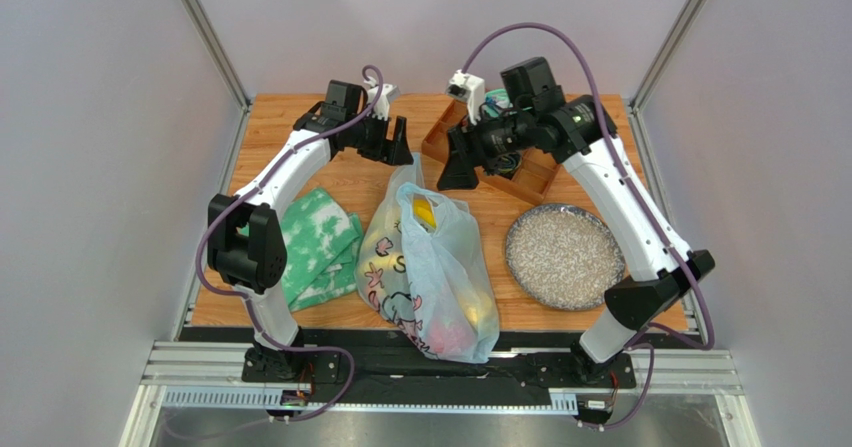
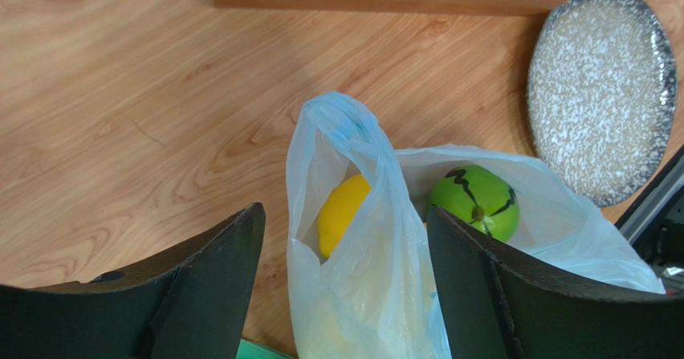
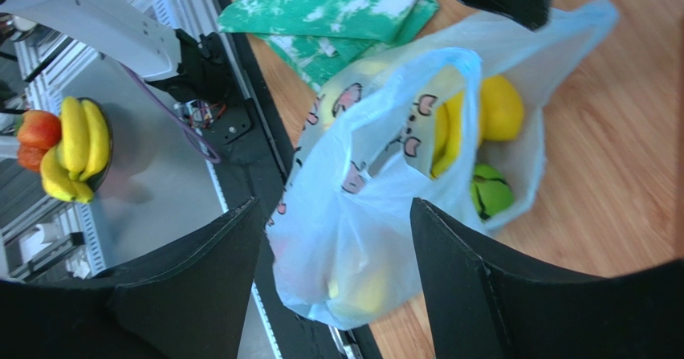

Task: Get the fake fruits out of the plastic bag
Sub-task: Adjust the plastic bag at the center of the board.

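We judge the task to be at its opening step: nothing has come out of the bag, and the speckled plate near the right edge of the worktop is bare. The plastic bag lies along the middle of the worktop. Its closed bottom hangs at the near edge and its mouth and handles point toward the far edge. The green-and-white cloth lies just beside it on the left-edge side.

The left gripper hovers over the bag's mouth near the far edge, its fingers spread wide and holding nothing. Between them we see a handle loop, with a yellow fruit just under the film and a green fruit beside it, deeper toward the plate side. The right gripper hangs a little further right, by the wooden tray at the far edge. It is also spread and empty, and it looks down the length of the bag. In its view the printed upper layer drapes over more yellow pieces.

Next, we think one claw has to pinch the upper film or a handle and lift it so the mouth gapes. The other can then reach in for the yellow fruit, which lies closest to the opening. The film is thin and slack, so the pinch should take the plastic alone and not trap a fruit under it.
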Action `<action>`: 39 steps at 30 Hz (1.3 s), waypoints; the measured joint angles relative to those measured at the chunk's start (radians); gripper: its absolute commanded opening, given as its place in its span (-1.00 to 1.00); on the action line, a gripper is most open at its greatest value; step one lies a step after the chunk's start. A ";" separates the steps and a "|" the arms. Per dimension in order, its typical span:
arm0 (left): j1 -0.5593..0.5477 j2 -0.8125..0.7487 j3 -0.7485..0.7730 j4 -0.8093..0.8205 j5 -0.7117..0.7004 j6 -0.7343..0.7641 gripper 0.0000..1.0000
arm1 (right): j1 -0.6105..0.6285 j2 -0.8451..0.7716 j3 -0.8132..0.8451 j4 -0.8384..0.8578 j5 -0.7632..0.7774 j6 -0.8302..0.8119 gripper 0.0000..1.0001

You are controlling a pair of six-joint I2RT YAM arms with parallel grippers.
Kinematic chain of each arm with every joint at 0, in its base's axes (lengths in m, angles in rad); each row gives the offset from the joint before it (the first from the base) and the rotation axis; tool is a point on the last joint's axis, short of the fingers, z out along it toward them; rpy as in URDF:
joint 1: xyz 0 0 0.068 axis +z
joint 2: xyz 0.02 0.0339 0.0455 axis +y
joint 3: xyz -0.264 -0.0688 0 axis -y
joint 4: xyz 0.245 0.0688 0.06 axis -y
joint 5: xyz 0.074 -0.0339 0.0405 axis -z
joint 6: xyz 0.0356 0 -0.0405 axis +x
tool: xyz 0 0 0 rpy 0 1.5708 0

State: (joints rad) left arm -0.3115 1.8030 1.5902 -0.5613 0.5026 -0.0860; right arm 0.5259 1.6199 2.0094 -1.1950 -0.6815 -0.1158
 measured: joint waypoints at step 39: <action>0.153 0.043 0.135 -0.026 0.191 -0.180 -1.00 | 0.163 0.459 0.452 0.085 0.565 -0.021 -1.00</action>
State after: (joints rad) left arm -0.1585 1.8462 1.7252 -0.5869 0.6937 -0.2661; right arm 0.6891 2.0792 2.4615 -1.1103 -0.1169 -0.1368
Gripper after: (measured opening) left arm 0.008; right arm 0.006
